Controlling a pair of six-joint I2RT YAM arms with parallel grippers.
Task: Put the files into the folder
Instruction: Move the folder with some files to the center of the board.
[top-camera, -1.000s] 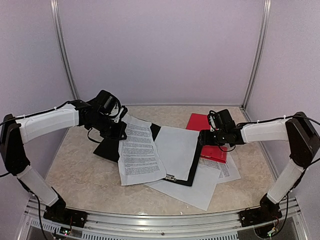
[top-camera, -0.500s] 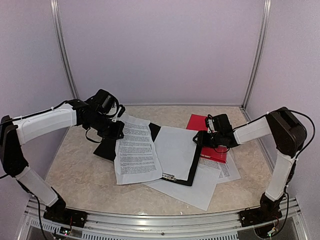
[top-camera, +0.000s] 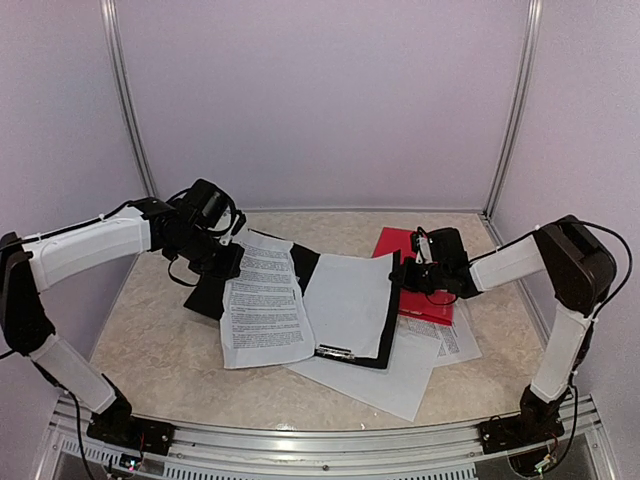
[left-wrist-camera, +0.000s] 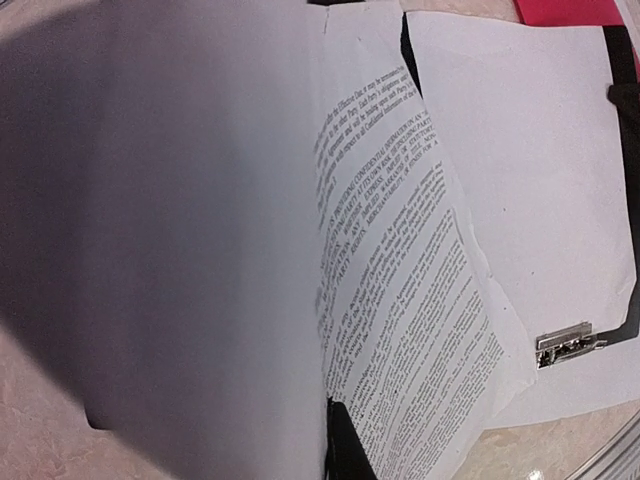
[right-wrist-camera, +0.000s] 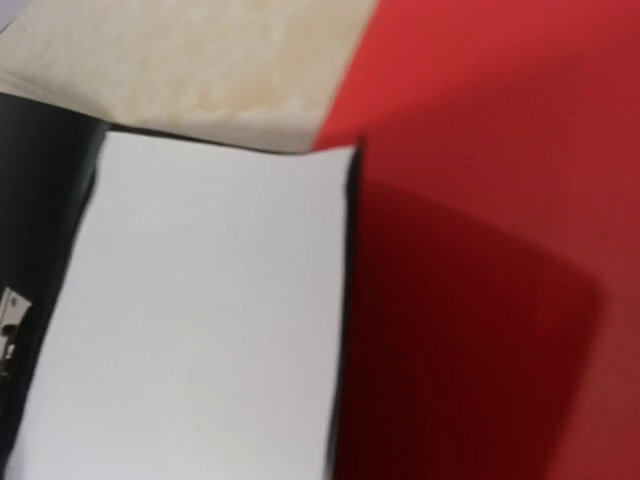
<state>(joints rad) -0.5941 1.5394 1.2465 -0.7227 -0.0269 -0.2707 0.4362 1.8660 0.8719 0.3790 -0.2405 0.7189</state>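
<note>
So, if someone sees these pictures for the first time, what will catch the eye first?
First, the open black folder in the middle of the table, with a blank white sheet lying in it. Next, the printed sheet draped over its left half, held at the far corner by the left gripper. Then the bright red cover at the back right, beside the right gripper.

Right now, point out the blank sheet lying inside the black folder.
The middle blank sheet, framed by the black folder; the other blank one pokes out beneath it.
</note>
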